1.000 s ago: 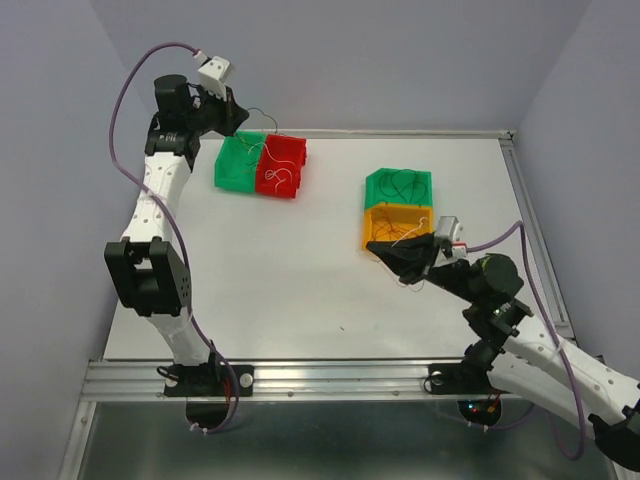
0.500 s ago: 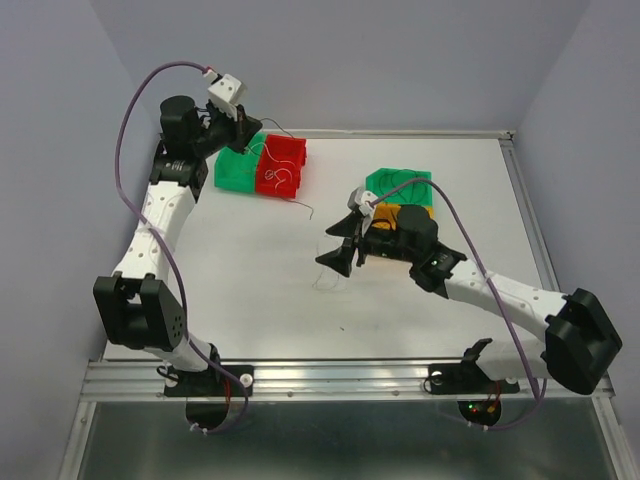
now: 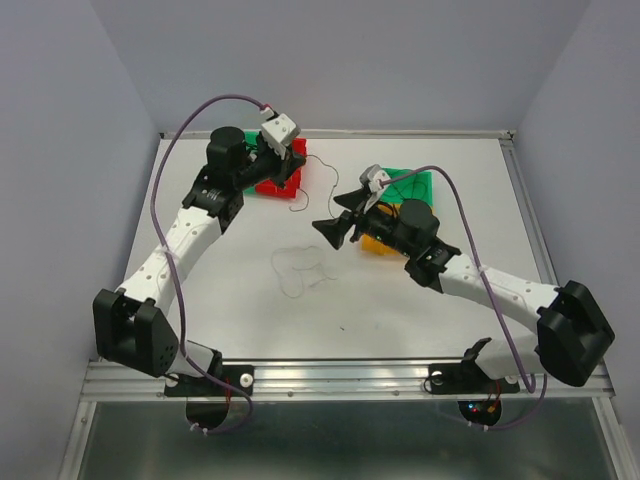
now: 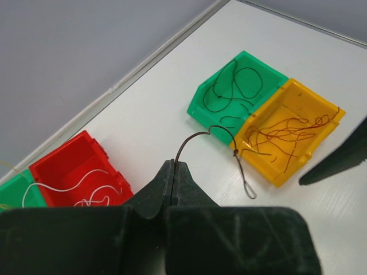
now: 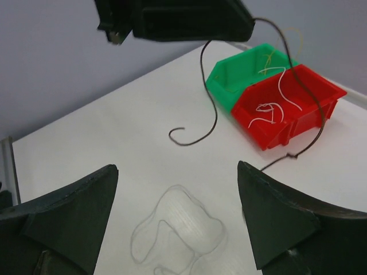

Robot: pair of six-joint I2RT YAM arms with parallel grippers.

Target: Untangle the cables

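In the left wrist view my left gripper [image 4: 174, 164] is shut on a thin dark brown cable [image 4: 213, 129]. That cable arcs up from the jaws and hangs down to a small loop over the table. From above, the left gripper [image 3: 299, 160] is beside the red bin [image 3: 276, 186], with the dark cable [image 3: 318, 163] dangling to its right. My right gripper [image 5: 176, 172] is open, with nothing between its fingers, over a pale, nearly clear cable [image 5: 179, 228] lying curled on the table. From above, the right gripper [image 3: 336, 216] is just beyond that pale cable [image 3: 300, 268].
A red bin [image 5: 287, 103] with white strands stands against a green bin [image 5: 246, 70] at the back left. A green bin [image 4: 238, 91] with dark strands and a yellow bin [image 4: 292, 129] with brown strands stand mid-right, the yellow one partly under the right arm.
The right arm swung left from the yellow bin to mid-table and opened; the pale cable now lies on the table. The left gripper moved right, trailing the dark cable.
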